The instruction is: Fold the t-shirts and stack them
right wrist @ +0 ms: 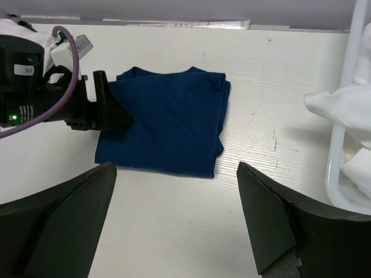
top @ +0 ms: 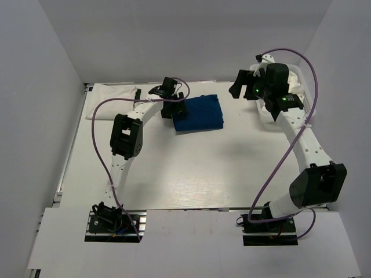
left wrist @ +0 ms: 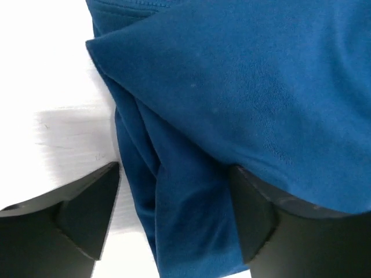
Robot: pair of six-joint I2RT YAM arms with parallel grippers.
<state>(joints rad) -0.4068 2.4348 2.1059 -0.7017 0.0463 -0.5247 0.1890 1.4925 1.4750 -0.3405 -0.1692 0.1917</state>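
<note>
Two end effectors stand open. The left end effector [left wrist: 174, 185] straddles the left edge of the one folded blue t-shirt [right wrist: 168, 127] on the tabletop [top: 203, 174], not pinching it. The right end effector [right wrist: 177, 191] hangs empty near the one white basket [right wrist: 338, 150], which holds crumpled white cloth [right wrist: 342, 104], count unclear. One folded white t-shirt [top: 113, 92] lies at the far left.

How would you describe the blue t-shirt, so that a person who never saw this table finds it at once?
Look at the white table, near its far edge, between the two arms. There lies the blue t-shirt, folded into a flat rectangle, with the left arm's fingers at its left edge. It is the only blue cloth; the cloth further left is white.
</note>
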